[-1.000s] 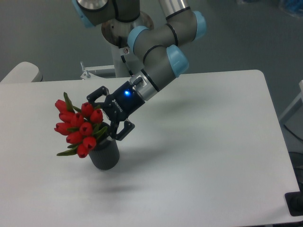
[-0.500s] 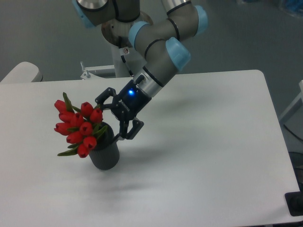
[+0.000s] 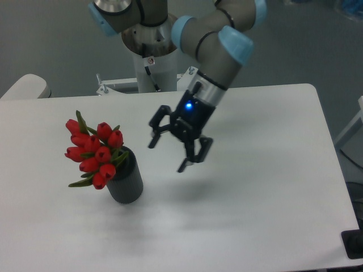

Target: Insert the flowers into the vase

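The flowers (image 3: 92, 151), a tight bunch of red tulip buds with green leaves, stand in the vase (image 3: 126, 180), leaning out to the left over its rim. The vase is a dark grey cylinder, upright on the white table at the left. My gripper (image 3: 168, 154) is open and empty. It hangs above the table to the right of the vase, well apart from it and from the flowers, fingers pointing down and to the left. The stems are hidden inside the vase.
The white table (image 3: 255, 192) has rounded corners; its right edge lies near x 600. The robot's base (image 3: 150, 62) stands behind the table's far edge. A pale rounded object (image 3: 25, 86) sits at the far left.
My gripper has let go of the flowers and drawn back to the right, away from the vase. The flowers stay in the vase, unmoved.
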